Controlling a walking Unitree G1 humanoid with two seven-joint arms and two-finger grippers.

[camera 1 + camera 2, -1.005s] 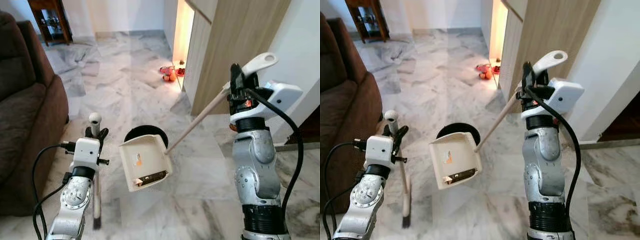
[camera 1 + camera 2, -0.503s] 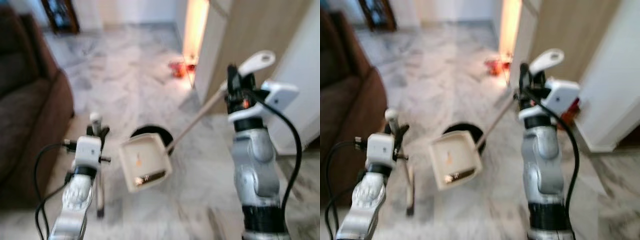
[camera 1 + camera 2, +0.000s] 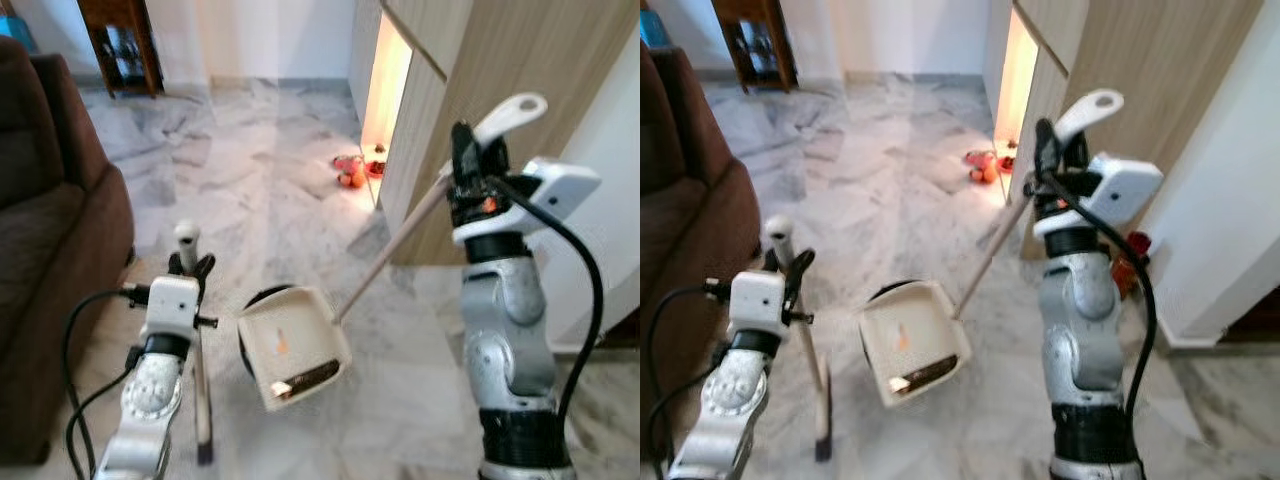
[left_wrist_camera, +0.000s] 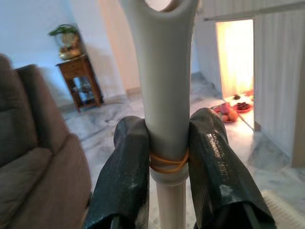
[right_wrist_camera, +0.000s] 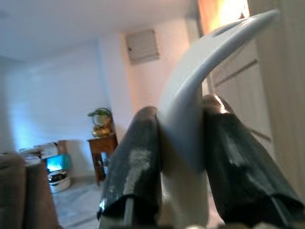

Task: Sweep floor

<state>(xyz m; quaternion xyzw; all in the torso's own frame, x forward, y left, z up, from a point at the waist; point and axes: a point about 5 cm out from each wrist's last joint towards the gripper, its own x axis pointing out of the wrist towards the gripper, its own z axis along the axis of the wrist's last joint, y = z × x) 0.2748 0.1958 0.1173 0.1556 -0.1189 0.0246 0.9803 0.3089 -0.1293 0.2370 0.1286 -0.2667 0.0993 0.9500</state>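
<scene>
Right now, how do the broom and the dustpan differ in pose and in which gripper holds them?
The broom stands nearly upright, gripped near its handle top by the left gripper, its dark head at the floor. The dustpan hangs on a long handle slanting up to the right gripper, its cream pan tilted open-side toward the camera, with debris along its lower edge. Both have pale handles clamped between black fingers.
</scene>
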